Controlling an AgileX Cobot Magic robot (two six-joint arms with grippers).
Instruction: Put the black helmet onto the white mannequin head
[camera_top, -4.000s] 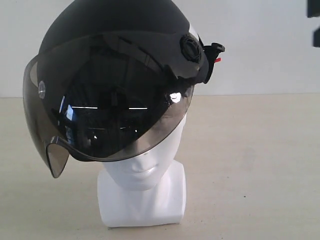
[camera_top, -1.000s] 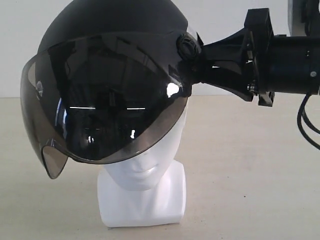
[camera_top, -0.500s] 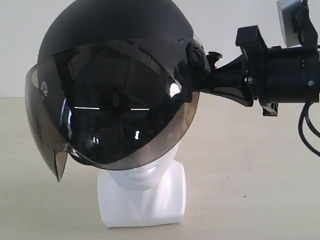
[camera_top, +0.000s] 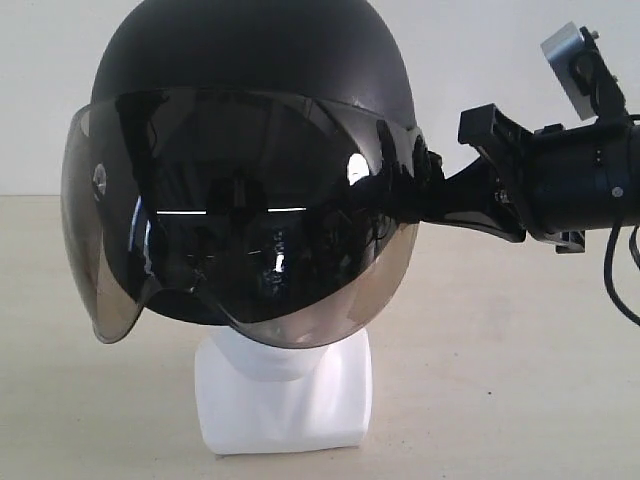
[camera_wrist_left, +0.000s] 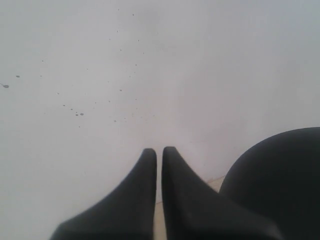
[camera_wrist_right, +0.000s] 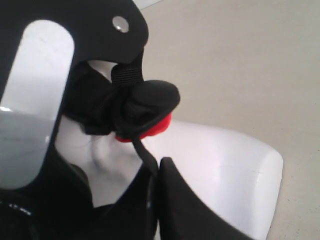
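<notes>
The black helmet (camera_top: 250, 70) sits over the white mannequin head (camera_top: 285, 400). Its smoky visor (camera_top: 250, 230) covers the face, so only the neck and the squarish base show. My right gripper (camera_top: 425, 195) reaches in from the right to the helmet's side. The right wrist view shows this gripper (camera_wrist_right: 159, 162) shut on the helmet's thin black chin strap (camera_wrist_right: 142, 147), just below the black buckle (camera_wrist_right: 150, 100) with its red tab, beside the white neck (camera_wrist_right: 220, 170). My left gripper (camera_wrist_left: 159, 152) is shut on nothing, facing the wall, with the helmet's dome (camera_wrist_left: 280, 175) beside it.
The head stands on a beige tabletop (camera_top: 520, 380) in front of a plain white wall (camera_top: 500, 60). A black cable (camera_top: 615, 270) hangs from the right arm at the right edge. The left arm is out of the exterior view.
The right gripper came in from the right and took the strap. Over the last second the helmet has swung level and dropped lower, with the visor now hiding the whole face.
</notes>
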